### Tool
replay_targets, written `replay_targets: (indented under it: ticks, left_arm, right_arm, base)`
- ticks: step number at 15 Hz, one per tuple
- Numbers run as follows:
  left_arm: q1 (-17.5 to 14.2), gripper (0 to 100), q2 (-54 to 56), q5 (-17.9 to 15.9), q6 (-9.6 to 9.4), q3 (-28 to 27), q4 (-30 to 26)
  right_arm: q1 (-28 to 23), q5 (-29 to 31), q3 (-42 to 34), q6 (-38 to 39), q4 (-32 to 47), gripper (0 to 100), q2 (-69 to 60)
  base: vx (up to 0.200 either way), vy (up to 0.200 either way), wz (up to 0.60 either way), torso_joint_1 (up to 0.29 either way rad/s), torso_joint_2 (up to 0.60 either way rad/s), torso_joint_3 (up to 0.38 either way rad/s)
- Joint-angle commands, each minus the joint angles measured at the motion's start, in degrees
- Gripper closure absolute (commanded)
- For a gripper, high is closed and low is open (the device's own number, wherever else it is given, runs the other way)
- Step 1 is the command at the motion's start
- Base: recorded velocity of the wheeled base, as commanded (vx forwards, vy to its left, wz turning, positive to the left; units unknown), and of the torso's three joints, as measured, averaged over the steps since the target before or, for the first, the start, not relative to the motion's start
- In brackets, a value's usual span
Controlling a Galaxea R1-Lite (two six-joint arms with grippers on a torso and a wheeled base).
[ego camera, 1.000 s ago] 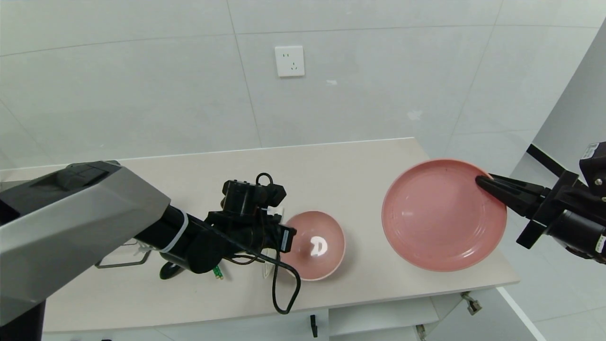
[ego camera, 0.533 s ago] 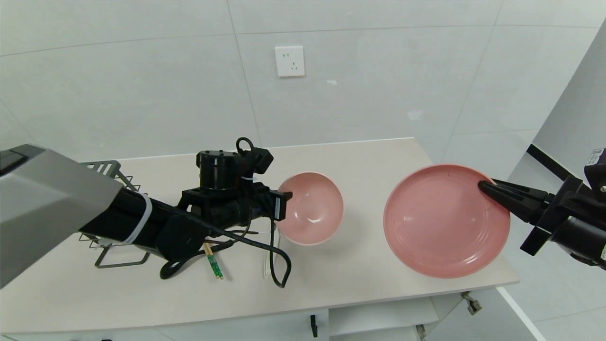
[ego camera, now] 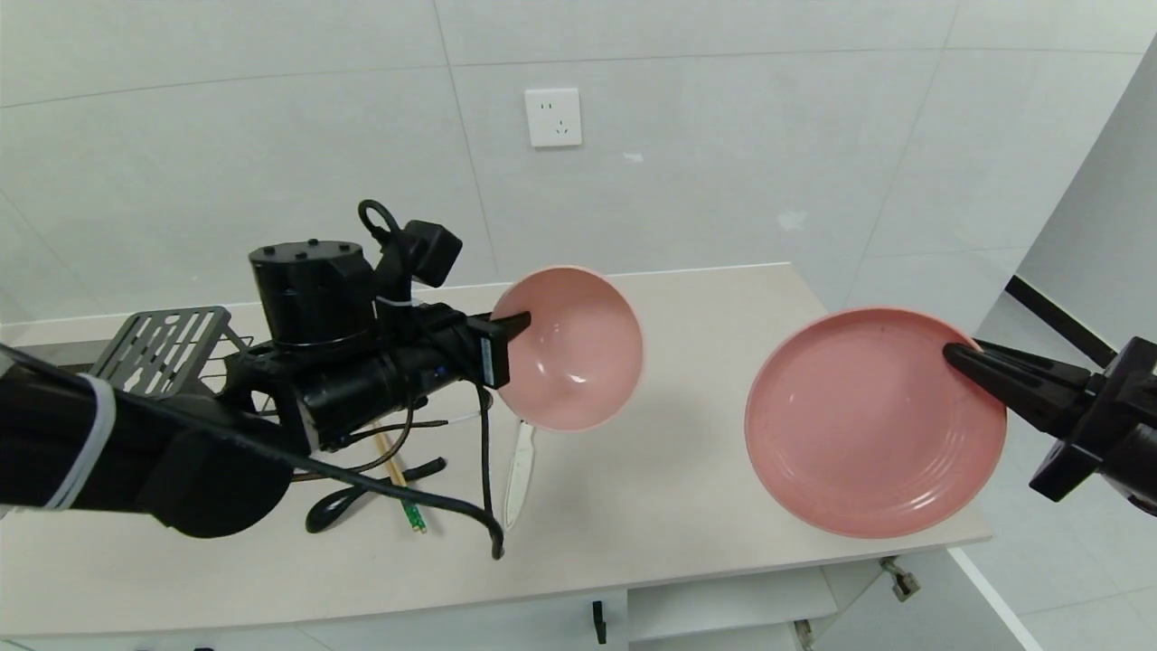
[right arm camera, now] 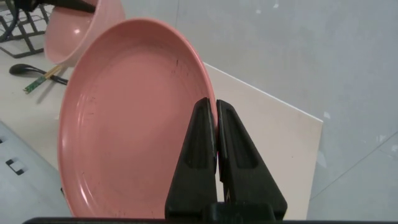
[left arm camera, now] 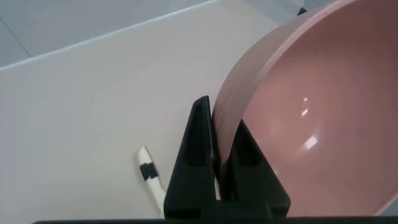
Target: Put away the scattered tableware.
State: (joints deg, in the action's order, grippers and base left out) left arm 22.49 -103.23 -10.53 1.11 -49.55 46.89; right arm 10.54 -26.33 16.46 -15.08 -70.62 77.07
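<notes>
I'm holding the pink bowl (ego camera: 569, 348) in the left jaws, clamped on its rim, lifted off the surface (ego camera: 687, 316) and tipped on edge. The right jaws are pinching the pink plate (ego camera: 868, 420) by its rim over the surface's right end. The wire rack (ego camera: 163, 336) is sitting on the left arm's side, well apart from the plate, so I'm judging the bowl goes first.

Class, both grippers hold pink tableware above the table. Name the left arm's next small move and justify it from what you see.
Probably swing the left gripper, shut on the pink bowl at its rim, toward the wire rack at the table's left end. The bowl hangs tilted, clear of the table, and the rack looks like the nearest place to store it.
</notes>
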Motion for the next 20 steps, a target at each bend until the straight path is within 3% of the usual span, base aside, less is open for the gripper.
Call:
replay_targets:
  ticks: [1, 3, 6, 8, 9, 11, 13, 14, 18, 19, 20]
  left_arm:
    - [0.01, 100, 3.65, -0.10, -0.14, 5.70, 5.67]
    - [0.18, 100, 5.23, -0.19, 0.56, 10.00, 10.68]
    - [0.98, 100, 12.61, -0.10, 0.03, 18.18, 12.00]
    - [0.98, 100, 19.03, -0.19, 1.18, 25.12, 11.83]
    - [0.98, 100, 21.32, -0.45, 2.76, 28.64, 11.83]
    - [1.50, 100, 24.39, -6.61, 7.42, 33.65, 12.09]
    - [1.77, 100, 25.97, -8.45, 13.22, 34.53, 11.83]
    - [3.17, 100, 26.15, -7.92, 17.79, 34.79, 12.27]
    - [8.01, 100, 27.29, -2.65, 18.40, 35.32, 21.05]
    - [10.38, 100, 29.23, -1.68, 17.88, 35.05, 22.37]
    - [10.56, 100, 29.58, -1.24, 16.91, 34.70, 22.28]
  right_arm:
    - [-0.17, -0.04, 0.24, 0.05, 0.04, 100, -1.66]
    - [-0.26, 0.05, 0.42, 0.58, 0.31, 100, -2.54]
    - [-0.44, 0.23, 1.30, 4.44, 0.31, 100, -4.56]
    - [-0.35, 1.11, 0.51, 4.62, 0.48, 100, -5.17]
    - [-0.26, 3.22, -0.72, 4.09, 0.31, 100, -4.82]
    - [-0.09, 12.53, -2.48, -1.80, -0.04, 100, -4.56]
    - [0.00, 17.02, -2.57, -4.43, 0.04, 100, -4.30]
    - [0.09, 17.02, -2.39, -4.34, -0.04, 100, -2.98]
    - [1.41, 17.02, -2.39, 1.46, -2.50, 100, -1.31]
    - [2.38, 16.93, -2.39, 7.08, -3.82, 100, -0.96]
    - [2.38, 16.93, -2.48, 8.40, -3.91, 100, -0.96]
  base:
    - [0.000, 0.000, 0.00, 0.000, 0.00, 0.000]
    - [0.000, 0.000, 0.00, 0.000, 0.00, 0.000]
    - [0.000, 0.000, 0.00, 0.000, 0.00, 0.000]
    - [0.000, 0.000, 0.00, 0.000, 0.00, 0.000]
    - [0.000, 0.000, 0.00, 0.000, 0.00, 0.000]
    - [0.000, 0.000, 0.00, 0.000, 0.00, 0.000]
    - [0.000, 0.000, 0.00, 0.000, 0.00, 0.000]
    - [0.000, 0.000, 0.00, 0.000, 0.00, 0.000]
    - [0.000, 0.000, 0.00, 0.000, 0.00, 0.000]
    - [0.000, 0.000, 0.00, 0.000, 0.00, 0.000]
    - [0.000, 0.000, 0.00, 0.000, 0.00, 0.000]
